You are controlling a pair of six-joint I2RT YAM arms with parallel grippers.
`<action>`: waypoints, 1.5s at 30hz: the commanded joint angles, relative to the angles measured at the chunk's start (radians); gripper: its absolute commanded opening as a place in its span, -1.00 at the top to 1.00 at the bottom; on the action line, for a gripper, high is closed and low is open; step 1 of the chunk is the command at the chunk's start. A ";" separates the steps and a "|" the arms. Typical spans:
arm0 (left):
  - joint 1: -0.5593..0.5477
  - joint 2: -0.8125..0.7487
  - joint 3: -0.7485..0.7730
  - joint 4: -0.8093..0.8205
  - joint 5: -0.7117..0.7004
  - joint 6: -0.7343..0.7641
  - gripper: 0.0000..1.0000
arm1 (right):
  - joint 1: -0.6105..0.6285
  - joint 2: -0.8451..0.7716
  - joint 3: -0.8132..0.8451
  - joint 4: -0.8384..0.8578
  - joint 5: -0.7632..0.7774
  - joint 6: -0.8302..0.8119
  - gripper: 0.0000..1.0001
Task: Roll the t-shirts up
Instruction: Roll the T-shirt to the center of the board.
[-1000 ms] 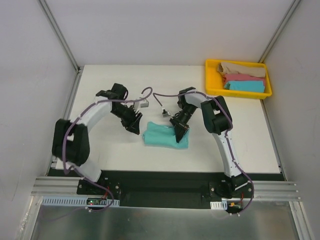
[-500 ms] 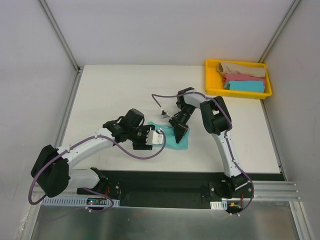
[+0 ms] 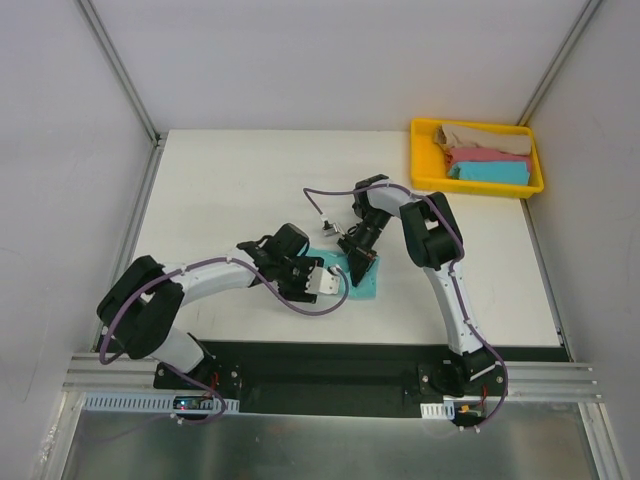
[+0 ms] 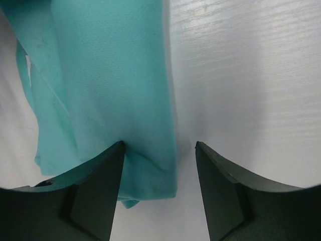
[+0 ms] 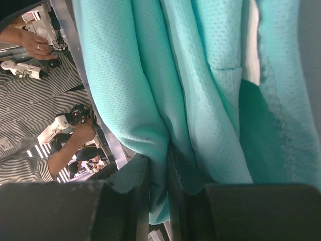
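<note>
A sea-green t-shirt (image 3: 366, 288) lies bunched on the white counter (image 3: 220, 190), a little right of centre and nearer the front edge than the back. From above only its right part shows, because both arms lean in over it.

The right tool (image 3: 358, 262) is on the shirt's far side. Its wrist view shows it clenched on the sea-green t-shirt (image 5: 150, 75): several soft folds of the dimpled knit run down into the narrow slit at the right tool (image 5: 158, 170), between two dark fingers (image 5: 65, 211).

The left tool (image 3: 330, 285) reaches in from the left and sits over the shirt's near left part. In its wrist view the left tool (image 4: 159, 145) is released, with its two dark fingers (image 4: 95, 191) spread apart. The tip of one finger sits over the cloth, and the other is over bare counter. One long straight edge of the sea-green t-shirt (image 4: 105, 90) runs down between them.

Well apart, at the far right corner of the counter, sits a yellow tray (image 3: 420, 160). It holds three folded shirts in a row: a beige t-shirt (image 3: 480, 135) at the back, a pink t-shirt (image 3: 487, 155) in the middle and a bright blue t-shirt (image 3: 490, 172) at the front.
</note>
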 commanded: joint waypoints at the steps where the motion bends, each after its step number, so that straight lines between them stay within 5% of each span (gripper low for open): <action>1: -0.010 0.068 0.030 0.009 -0.056 0.058 -0.13 | 0.005 0.060 0.006 -0.157 0.141 -0.044 0.84; 3: -0.010 0.098 0.032 0.007 -0.068 0.069 -0.01 | 0.005 0.057 0.005 -0.157 0.139 -0.044 0.78; 7: -0.008 0.167 0.085 -0.103 -0.053 0.095 0.50 | -0.015 0.017 -0.007 -0.155 0.128 -0.053 0.23; 9: -0.002 0.189 0.114 -0.146 -0.025 0.094 0.69 | -0.053 -0.024 -0.007 -0.155 0.118 -0.056 -0.56; 11: 0.001 0.194 0.139 -0.184 0.004 0.086 0.81 | -0.082 -0.122 0.008 -0.155 0.095 -0.074 -0.97; 17: 0.038 0.239 0.239 -0.348 0.156 0.064 0.98 | -0.254 -0.491 0.007 0.012 0.081 0.026 -0.92; 19: 0.070 0.267 0.300 -0.411 0.235 0.052 0.99 | -0.335 -0.684 -0.140 0.423 0.187 0.195 -0.92; 20: 0.080 0.298 0.321 -0.437 0.259 0.046 0.99 | -0.357 -0.892 -0.346 0.598 0.229 0.259 -0.92; 21: 0.094 0.313 0.369 -0.492 0.277 0.035 1.00 | -0.381 -1.008 -0.476 0.931 0.246 0.295 -0.92; 23: 0.130 0.354 0.413 -0.542 0.347 0.026 1.00 | -0.378 -1.204 -0.759 1.261 0.286 0.402 -0.92; 24: 0.139 0.370 0.461 -0.595 0.375 0.029 1.00 | -0.377 -1.217 -0.774 1.358 0.282 0.548 -0.92; 26: 0.163 0.420 0.513 -0.649 0.427 0.026 1.00 | -0.378 -1.169 -0.680 1.184 0.123 0.485 -0.93; 27: 0.166 0.434 0.556 -0.698 0.438 0.037 1.00 | -0.369 -1.074 -0.546 0.879 -0.065 0.402 -0.94; 30: 0.174 0.467 0.597 -0.723 0.464 0.038 1.00 | -0.246 -1.064 -0.589 0.664 0.022 0.164 -1.00; 31: 0.174 0.471 0.602 -0.729 0.469 0.037 1.00 | -0.212 -1.107 -0.660 0.682 0.053 -0.008 -1.00; 36: 0.176 0.510 0.637 -0.767 0.470 0.037 1.00 | -0.041 -1.337 -1.035 0.980 0.199 -0.247 -0.93; 45: 0.180 0.530 0.636 -0.783 0.489 0.009 1.00 | 0.118 -1.310 -1.123 1.176 0.269 -0.243 -0.93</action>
